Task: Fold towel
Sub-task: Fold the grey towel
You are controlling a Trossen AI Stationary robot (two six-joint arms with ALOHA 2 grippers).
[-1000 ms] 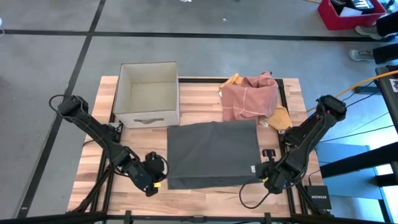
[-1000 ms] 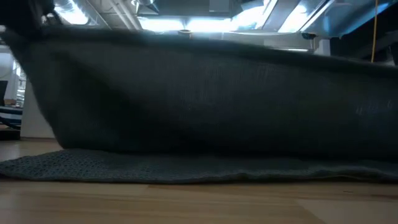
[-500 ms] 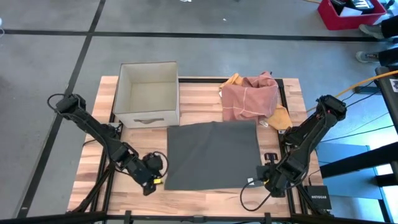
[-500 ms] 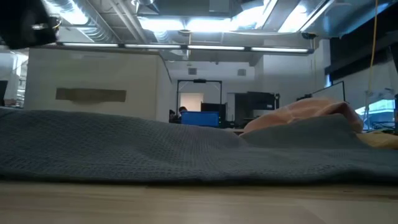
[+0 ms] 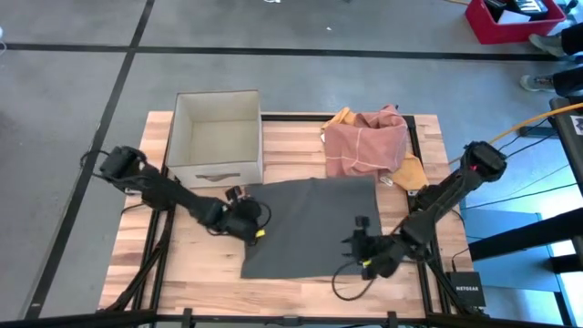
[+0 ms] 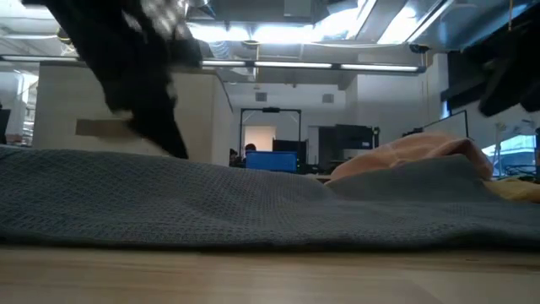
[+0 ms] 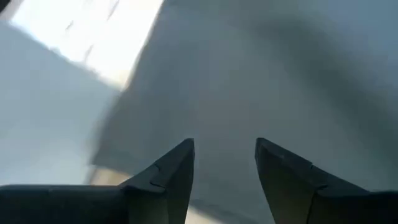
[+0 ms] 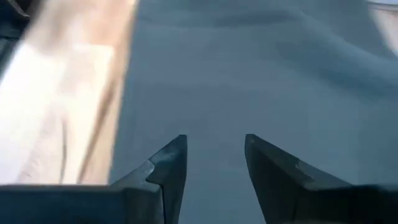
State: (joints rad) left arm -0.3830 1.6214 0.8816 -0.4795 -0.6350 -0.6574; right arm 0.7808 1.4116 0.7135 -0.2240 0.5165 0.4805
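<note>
The grey waffle-weave towel (image 5: 312,226) lies flat mid-surface (image 5: 191,273), bare wood along its near edge. Left end effector (image 5: 247,219) and right end effector (image 5: 363,248), fingers apart, sit over its side edges. A beige box (image 5: 217,137) stands far-left.

We find the towel (image 5: 310,226) flat on the tabletop (image 5: 205,273), with the box (image 5: 217,137) behind its left corner and a heap of cloths (image 5: 369,139) behind its right corner.
</note>
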